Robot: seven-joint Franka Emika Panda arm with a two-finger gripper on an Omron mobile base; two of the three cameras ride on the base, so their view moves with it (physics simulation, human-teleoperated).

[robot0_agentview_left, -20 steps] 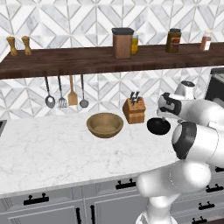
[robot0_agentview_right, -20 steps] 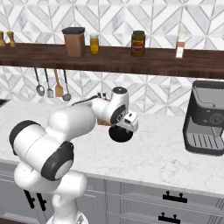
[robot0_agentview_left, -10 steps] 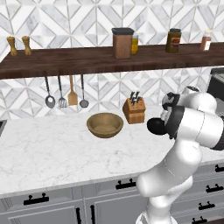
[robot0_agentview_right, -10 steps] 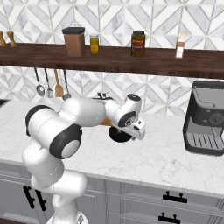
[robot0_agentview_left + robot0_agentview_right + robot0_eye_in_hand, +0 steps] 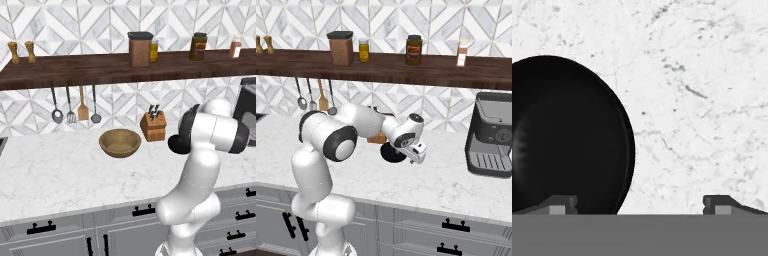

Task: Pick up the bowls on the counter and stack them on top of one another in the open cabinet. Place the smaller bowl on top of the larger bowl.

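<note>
Simulated kitchen with a geometric tiled backsplash: a white marble counter (image 5: 60, 175) runs beneath a long dark-brown wall shelf (image 5: 75, 70) carrying jars and shakers, with utensils hanging under it and a coffee machine (image 5: 491, 135) at the right end. The larger wooden bowl (image 5: 120, 142) sits on the counter just left of the knife block (image 5: 153, 126), well apart from the arm. The smaller black bowl (image 5: 567, 135) rests on the marble near the gripper (image 5: 639, 204); in the right base view the same bowl (image 5: 392, 152) lies just below and behind the wrist. In the hand view the two fingertips stand wide apart, with nothing between them; the left fingertip (image 5: 559, 204) overlaps the bowl's near edge, while the right one is over bare marble. Whether the fingertip touches the bowl cannot be told. Task progress, as judged: early. Neither bowl is on the shelf, and neither is grasped. The remaining steps appear to be closing on a bowl, lifting it to the shelf, then stacking the black bowl inside the wooden one.
</note>
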